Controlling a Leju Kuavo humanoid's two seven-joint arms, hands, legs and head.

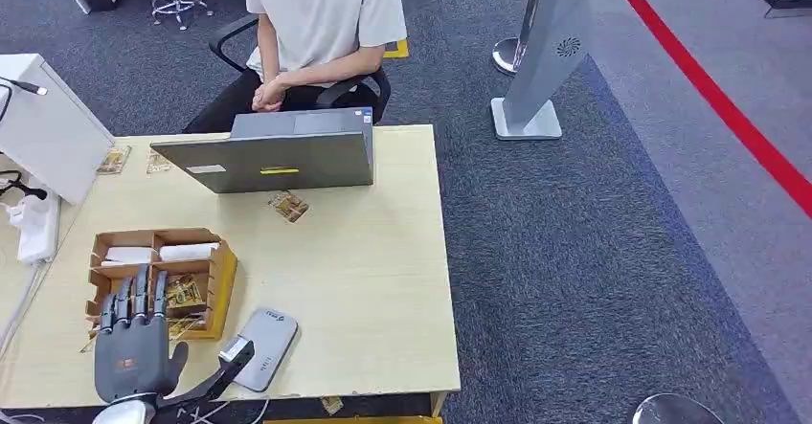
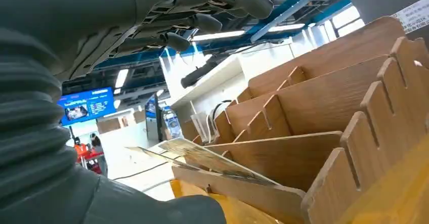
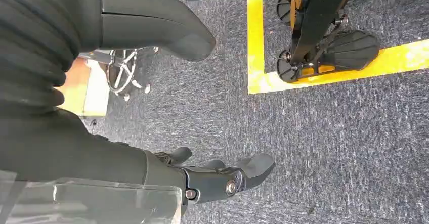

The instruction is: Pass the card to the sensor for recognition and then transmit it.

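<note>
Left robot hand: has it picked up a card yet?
No, in the head view the left robot hand hovers over the wooden card box with its fingers spread and nothing held.

person (image 1: pixel 321 22) cut off above shoulders, cards (image 1: pixel 184 295) partly behind left robot hand (image 1: pixel 134 343)

One wooden organizer box (image 1: pixel 222 269) under the left hand's (image 1: pixel 134 340) fingertips, two white rolls (image 1: pixel 188 251) in its far compartments; one grey sensor pad (image 1: pixel 266 344) just right of the hand; one laptop (image 1: pixel 278 161), three loose cards (image 1: pixel 289 206) and one seated person (image 1: pixel 321 22) beyond it
</note>
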